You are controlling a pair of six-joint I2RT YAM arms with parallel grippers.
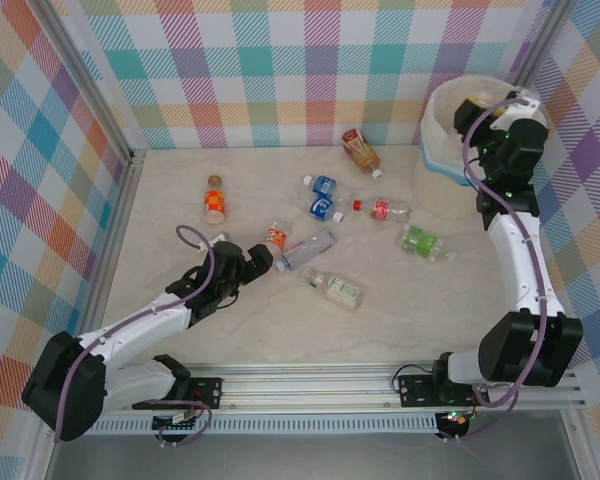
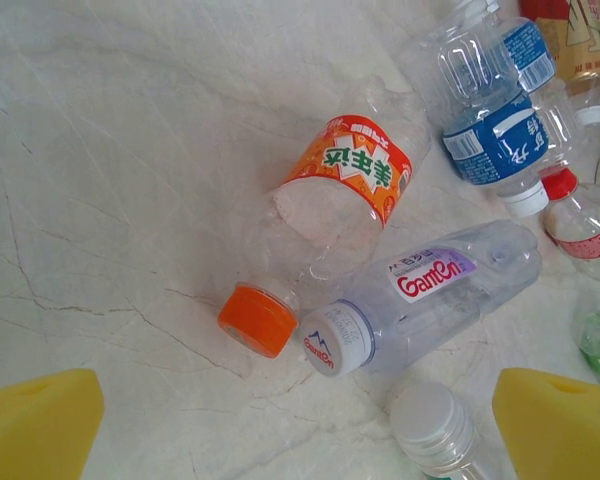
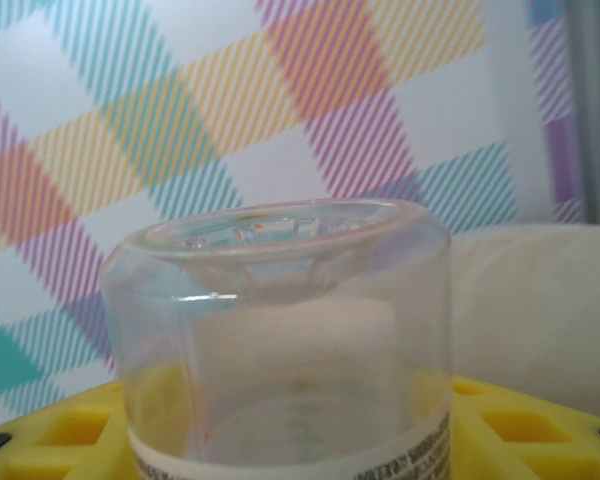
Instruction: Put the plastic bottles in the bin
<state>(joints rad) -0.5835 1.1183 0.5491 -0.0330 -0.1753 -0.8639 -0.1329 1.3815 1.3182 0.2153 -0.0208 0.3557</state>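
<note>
Bottles (image 1: 324,185) lie scattered on their sides across the table (image 1: 181,344), most of them around its middle. The bin (image 1: 438,150) stands at the table's 2 o'clock corner.

The right gripper (image 1: 477,112) hangs over the bin's mouth, clenched on a clear bottle (image 3: 290,330). In the wrist view that bottle's long axis runs from 6 to 12 o'clock. Its base end is away from the fingers, toward the checked wall (image 3: 180,120), and the bin's cream side is at 3 o'clock.

The left gripper (image 2: 300,430) sits low at the table's 8 o'clock, jaws spread wide and holding nothing. Just ahead of it an orange-label bottle (image 2: 345,175) points its orange cap to 7 o'clock. Just beside it, a white-capped bottle (image 2: 430,290) points its cap to 8 o'clock.
</note>
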